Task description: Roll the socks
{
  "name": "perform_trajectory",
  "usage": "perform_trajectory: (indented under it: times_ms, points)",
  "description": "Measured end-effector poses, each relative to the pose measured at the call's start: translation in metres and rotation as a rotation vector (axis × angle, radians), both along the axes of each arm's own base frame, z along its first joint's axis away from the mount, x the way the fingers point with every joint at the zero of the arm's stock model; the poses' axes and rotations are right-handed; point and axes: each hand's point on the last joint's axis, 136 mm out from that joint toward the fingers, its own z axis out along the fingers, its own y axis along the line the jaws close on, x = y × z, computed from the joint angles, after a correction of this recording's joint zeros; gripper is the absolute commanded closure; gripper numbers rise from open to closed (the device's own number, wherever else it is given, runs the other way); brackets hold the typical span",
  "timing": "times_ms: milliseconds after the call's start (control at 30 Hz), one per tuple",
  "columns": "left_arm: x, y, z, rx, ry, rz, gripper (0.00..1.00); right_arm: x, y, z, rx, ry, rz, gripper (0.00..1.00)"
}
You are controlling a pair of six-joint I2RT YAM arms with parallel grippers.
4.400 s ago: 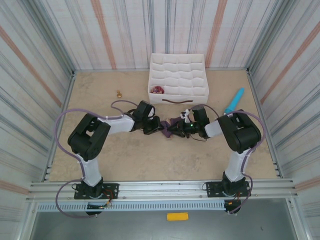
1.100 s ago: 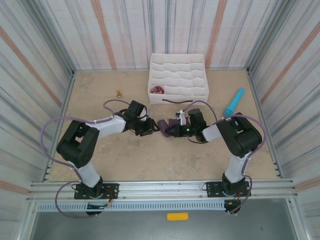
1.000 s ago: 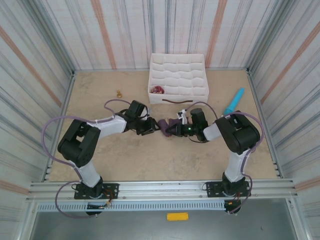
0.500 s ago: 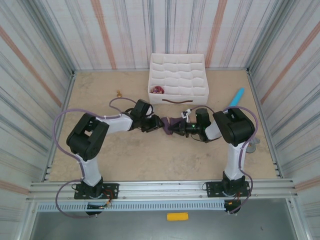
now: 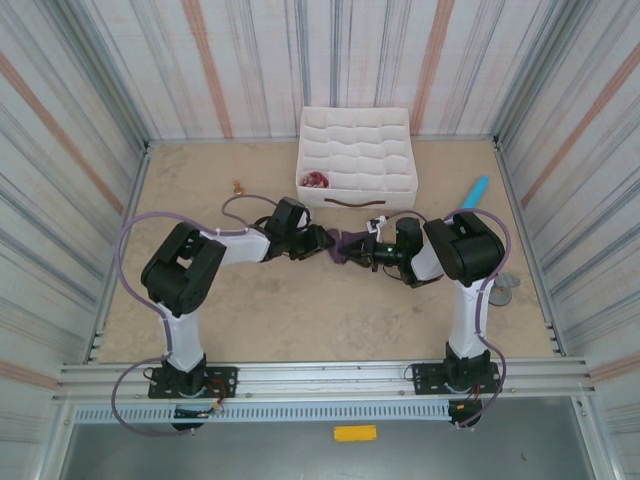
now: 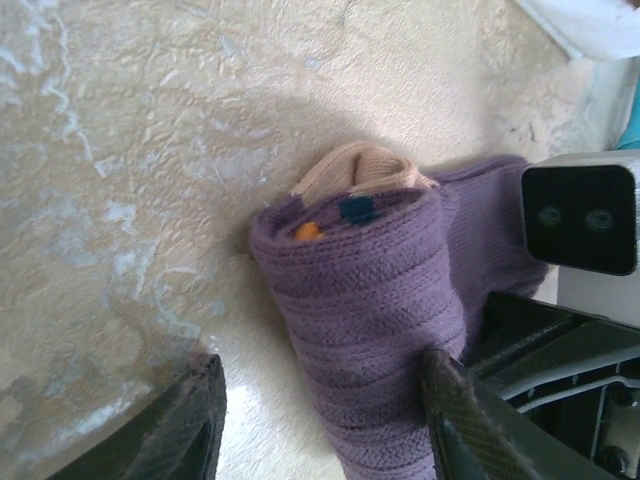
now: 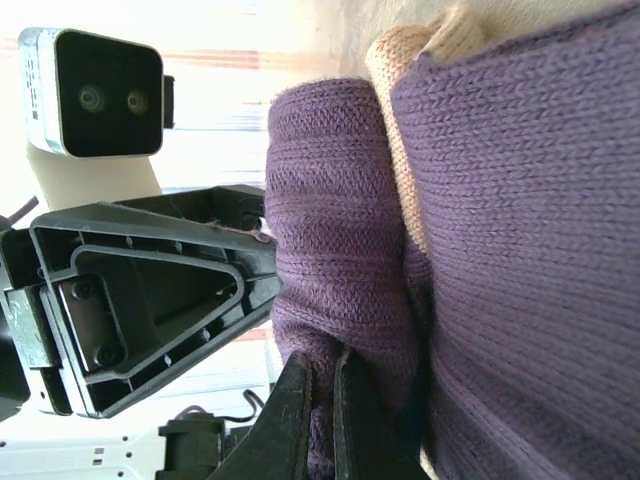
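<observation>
left wrist view puts the socks [image 6: 370, 290] right in front of me as one fat purple roll with a beige patch showing at its end. it lies near the middle of the surface [image 6: 120, 150], so the rolling looks mostly done, and what seems left is securing the bundle and perhaps carrying it to the white organizer box [image 5: 355, 160] behind. the left end effector [image 6: 320, 380] stands about half open astride the roll, gripping nothing, while the right end effector [image 7: 322, 375] is closed tight with a fold of purple knit nipped between its tips.
</observation>
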Motion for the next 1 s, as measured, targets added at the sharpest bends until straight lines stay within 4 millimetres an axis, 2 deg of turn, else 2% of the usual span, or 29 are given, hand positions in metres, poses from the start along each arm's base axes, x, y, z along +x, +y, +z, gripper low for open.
perform_trajectory:
  times_ms: [100, 267, 433, 533, 567, 667, 833, 1000]
  points:
    - [-0.001, -0.003, 0.002, -0.022, -0.02, -0.001, 0.4, 0.0, -0.001, -0.001, -0.017, 0.01, 0.0, 1.0]
    - [-0.003, -0.008, 0.003, -0.035, -0.029, -0.013, 0.43, 0.0, -0.001, -0.004, -0.042, 0.034, 0.008, 1.0]
    - [-0.003, -0.012, -0.002, -0.054, -0.018, -0.019, 0.55, 0.0, 0.0, -0.004, -0.052, 0.052, 0.013, 1.0]
    - [-0.002, -0.014, -0.003, -0.06, -0.007, -0.015, 0.71, 0.0, 0.0, -0.005, -0.062, 0.055, 0.018, 1.0]
    - [-0.001, -0.015, -0.003, -0.061, -0.007, -0.015, 0.75, 0.0, -0.001, -0.005, -0.069, 0.055, 0.019, 0.99]
    - [0.0, -0.016, -0.002, -0.059, -0.002, -0.018, 0.85, 0.0, -0.002, -0.007, -0.102, 0.057, 0.018, 0.86]
    - [-0.005, -0.018, -0.003, -0.036, 0.014, -0.044, 0.87, -0.006, -0.009, -0.004, -0.219, 0.043, 0.005, 0.82]
    - [-0.015, -0.01, -0.002, 0.007, 0.035, -0.05, 0.88, -0.016, -0.011, -0.001, -0.405, 0.008, 0.021, 0.71]
